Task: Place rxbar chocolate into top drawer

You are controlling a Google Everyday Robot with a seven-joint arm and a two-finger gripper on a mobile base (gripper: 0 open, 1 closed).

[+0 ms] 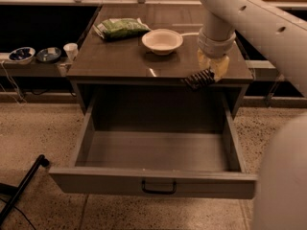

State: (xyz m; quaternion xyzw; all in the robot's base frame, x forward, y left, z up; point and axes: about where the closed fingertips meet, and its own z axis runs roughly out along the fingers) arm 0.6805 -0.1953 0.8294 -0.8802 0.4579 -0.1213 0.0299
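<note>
The rxbar chocolate (197, 78) sits at the front right edge of the table (115, 61), tilted, with its left end poking out over the lip above the open top drawer (96, 181). The gripper (213, 71) is directly on the bar's right end and looks clamped on it, coming down from the pale arm (249, 18) that crosses the upper right of the view.

We judge the bar to be light and flat, with a slick wrapper and a slightly yielding body. It should carry easily, but it may pivot or slip when pinched near one end, as it is now. A hold across the short width nearer its middle would keep it level; with this grip we would move gently and release low.

The drawer is pulled well out, and we see nothing lying on the part of its grey floor that shows. Its dark handle (158, 188) faces us at the centre of the front panel. The open space lies just below and in front of the bar.

On the table, the white bowl (162, 40) stands near the gripper and appears empty. The green snack bag (120, 28) lies beyond it to the left, well apart from the bar.
</note>
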